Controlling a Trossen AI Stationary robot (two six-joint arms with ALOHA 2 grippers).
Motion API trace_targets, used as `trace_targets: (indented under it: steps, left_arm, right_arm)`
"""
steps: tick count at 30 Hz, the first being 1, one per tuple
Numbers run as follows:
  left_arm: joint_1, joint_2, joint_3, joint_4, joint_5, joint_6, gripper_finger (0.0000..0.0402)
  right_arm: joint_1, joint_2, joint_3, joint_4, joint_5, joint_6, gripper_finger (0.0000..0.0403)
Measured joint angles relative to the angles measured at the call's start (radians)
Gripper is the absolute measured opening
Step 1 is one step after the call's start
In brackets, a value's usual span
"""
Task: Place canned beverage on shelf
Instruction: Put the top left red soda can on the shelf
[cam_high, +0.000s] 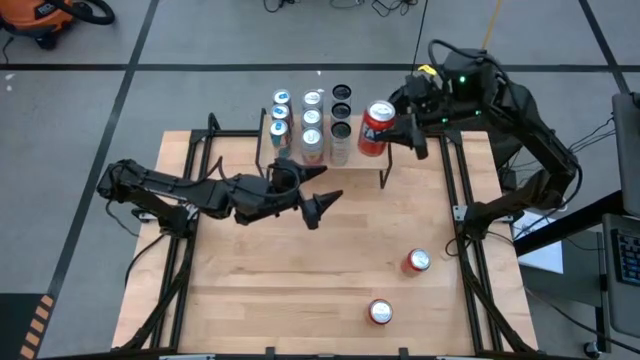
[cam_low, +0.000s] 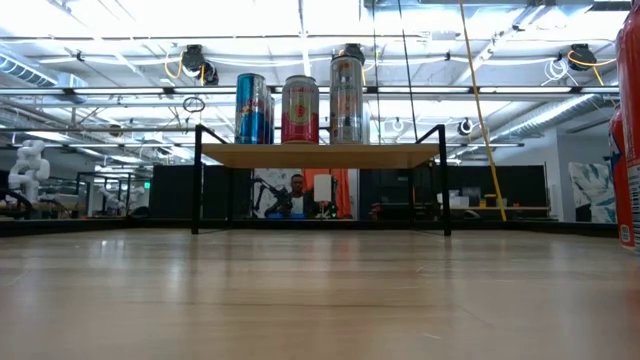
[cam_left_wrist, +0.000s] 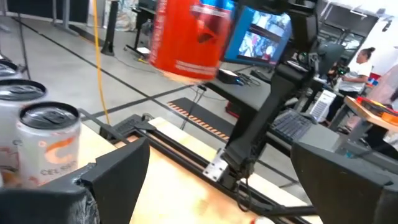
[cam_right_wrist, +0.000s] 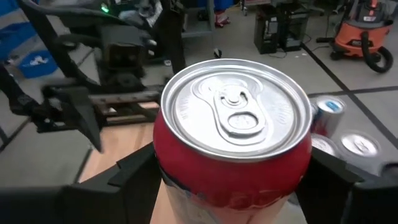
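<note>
Red can (cam_right_wrist: 233, 143) clamped in right gripper (cam_high: 400, 128); left gripper (cam_high: 322, 197) spread wide, empty.

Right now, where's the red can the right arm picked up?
The red can is in the right gripper, in the high view at the shelf's right end, beside the cans already standing there.
</note>
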Motion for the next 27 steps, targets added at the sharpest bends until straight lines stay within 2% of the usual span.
trace_targets:
  steps: [6,19,27]
  left_arm:
    - [-0.029,-0.004,0.0,-0.001,0.002,-0.027,0.0393]
    - [-0.083,-0.003,-0.001,-0.035,0.002,-0.132,0.0393]
    - [-0.095,-0.003,-0.001,-0.051,-0.017,-0.158,0.0393]
  right_arm:
    - [-0.101,-0.009,0.0,-0.051,-0.074,-0.071,0.0279]
    - [-0.373,0.035,0.0,-0.067,-0.384,-0.216,0.0279]
    - [-0.44,0.083,0.002,-0.032,-0.411,-0.281,0.0279]
